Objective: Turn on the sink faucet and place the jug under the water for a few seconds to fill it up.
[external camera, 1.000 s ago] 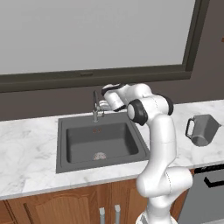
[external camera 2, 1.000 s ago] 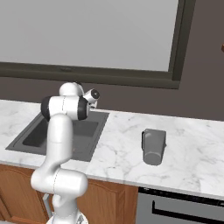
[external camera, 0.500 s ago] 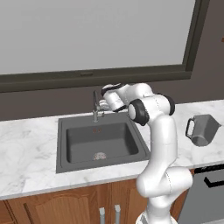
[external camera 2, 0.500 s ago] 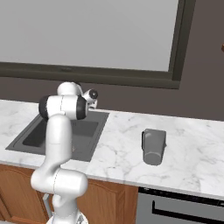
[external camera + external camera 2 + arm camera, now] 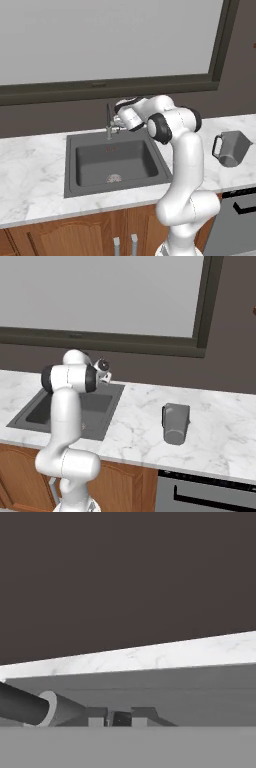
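Across the back of the kitchen a broad window (image 5: pixel 105 40) fills the wall above a white marble counter (image 5: pixel 30 175). Set into the counter is the sink (image 5: pixel 115 162), a dark rectangular basin with a round drain at its floor. The white arm (image 5: pixel 182 165) rises in front of it and bends back toward the sink faucet (image 5: pixel 109 120), which stands at the basin's rear rim. Well apart from the sink, to its right on the counter, stands the jug (image 5: pixel 231 148), upright, with its loop handle turned toward the sink.

The left base view shows the faucet, the drain and the gripper (image 5: pixel 116 124) right at the faucet's stem. In the right base view the arm's elbow covers the faucet; there the jug (image 5: pixel 175 422) shows its plain side, and an oven front (image 5: pixel 210 493) sits under the counter. The hand view looks low along the back of the sink (image 5: pixel 200 687) toward the dark wall, with the faucet's (image 5: pixel 35 707) dark spout and silver collar lying close at lower left.

The jaws sit beside the faucet's base; whether they are spread or pressed together, and whether they touch the lever, I cannot tell.

Against the pictures from half a second and a second ago, jug and sink keep the same places, but the arm has shifted a little and its hand has tilted.
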Motion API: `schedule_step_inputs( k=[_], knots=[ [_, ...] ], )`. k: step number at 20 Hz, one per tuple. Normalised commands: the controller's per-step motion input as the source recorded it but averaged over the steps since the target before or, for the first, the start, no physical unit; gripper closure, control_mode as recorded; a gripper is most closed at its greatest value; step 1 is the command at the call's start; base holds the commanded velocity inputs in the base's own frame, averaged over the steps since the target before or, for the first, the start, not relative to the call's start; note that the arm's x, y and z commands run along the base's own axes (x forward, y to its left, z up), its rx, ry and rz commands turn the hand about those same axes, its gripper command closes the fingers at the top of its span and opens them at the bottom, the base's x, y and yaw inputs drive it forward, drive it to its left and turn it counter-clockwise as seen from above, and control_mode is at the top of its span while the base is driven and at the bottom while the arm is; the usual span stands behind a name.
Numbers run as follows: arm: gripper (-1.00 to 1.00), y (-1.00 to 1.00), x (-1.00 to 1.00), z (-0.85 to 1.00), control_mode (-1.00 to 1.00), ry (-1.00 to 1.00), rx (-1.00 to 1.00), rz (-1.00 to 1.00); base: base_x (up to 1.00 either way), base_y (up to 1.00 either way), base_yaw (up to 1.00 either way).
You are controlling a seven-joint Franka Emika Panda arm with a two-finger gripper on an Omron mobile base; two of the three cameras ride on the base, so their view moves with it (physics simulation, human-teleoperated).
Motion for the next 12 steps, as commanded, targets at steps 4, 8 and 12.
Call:
schedule_step_inputs(
  k=[4,8,12],
  knots=[
    [1.00,-0.74,-0.44,-0.20,-1.00,0.09,0.00,-0.16,0.00,0.00,0.00],
    [1.00,-0.75,-0.44,-0.19,-1.00,0.09,0.00,-0.16,0.00,0.00,0.00],
    [1.00,-0.67,-0.34,-0.03,-1.00,0.03,0.00,-0.15,0.00,0.00,0.00]
  ],
)
